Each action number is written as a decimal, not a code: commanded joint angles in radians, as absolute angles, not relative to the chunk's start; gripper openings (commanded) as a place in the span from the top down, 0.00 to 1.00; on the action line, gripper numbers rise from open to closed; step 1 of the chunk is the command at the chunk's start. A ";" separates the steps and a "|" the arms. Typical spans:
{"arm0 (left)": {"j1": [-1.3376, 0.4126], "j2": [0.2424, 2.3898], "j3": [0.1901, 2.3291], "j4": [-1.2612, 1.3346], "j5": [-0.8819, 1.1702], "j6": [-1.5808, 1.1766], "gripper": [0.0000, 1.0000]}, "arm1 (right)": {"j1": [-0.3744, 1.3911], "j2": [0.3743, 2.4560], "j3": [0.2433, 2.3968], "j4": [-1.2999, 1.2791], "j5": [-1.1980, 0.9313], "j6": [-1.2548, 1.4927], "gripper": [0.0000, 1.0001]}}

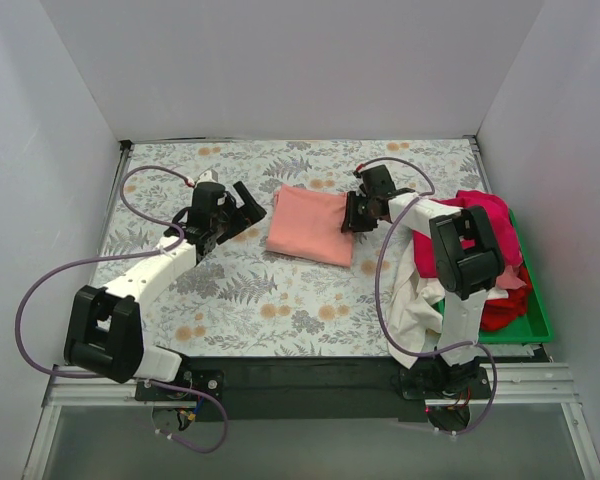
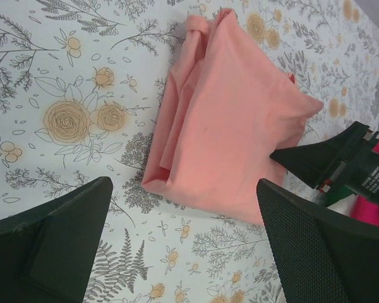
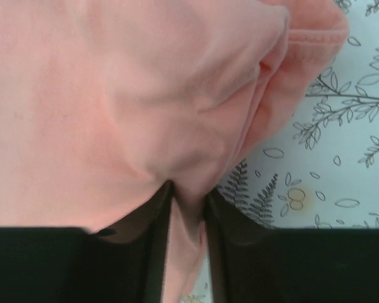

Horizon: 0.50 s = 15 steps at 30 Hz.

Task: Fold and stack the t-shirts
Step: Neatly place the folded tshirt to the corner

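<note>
Robotics lab test cell, not a home. Boxed in at 9, 12 and 3 o'clock by plain white panels (image 1: 300,70), with a floral-print table cover (image 1: 240,300) underneath. Bolted at 6 o'clock onto a black base plate (image 1: 310,375) and aluminium rails (image 1: 540,385): left arm (image 1: 150,270) and right arm (image 1: 465,250), trailing loose purple cables (image 1: 20,315). At 3 o'clock, a green plastic tray (image 1: 535,315) heaped with t-shirts (image 1: 490,215).

Soft cloth, matt plastic
The salmon-pink t-shirt (image 1: 310,225) was matt, softly creased cloth — the table cover (image 1: 230,290) smooth and flat-printed; the fingers (image 2: 316,249) of the left gripper (image 2: 183,189) were matt black plastic, one finely dimpled; the green tray (image 1: 538,318) smooth plastic.
</note>
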State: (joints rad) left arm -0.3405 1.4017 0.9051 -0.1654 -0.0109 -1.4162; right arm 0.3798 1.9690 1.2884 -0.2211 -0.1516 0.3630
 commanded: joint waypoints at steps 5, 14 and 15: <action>-0.336 1.301 0.873 -0.196 -0.113 -1.424 0.02 | 0.382 2.086 1.452 -0.244 -0.029 0.218 0.99; -0.334 1.285 0.858 -0.261 -0.256 -1.402 0.02 | 0.230 2.238 1.838 -0.376 0.138 0.013 0.99; -0.333 1.285 0.857 -0.261 -0.262 -1.394 0.02 | 0.218 2.250 1.856 -0.377 0.152 -0.029 0.99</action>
State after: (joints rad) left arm -0.3393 1.3296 0.8658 -0.2363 -0.1913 -1.4166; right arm 0.2905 2.2425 1.7706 -0.3462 0.0456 0.0978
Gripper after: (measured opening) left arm 0.982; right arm 0.040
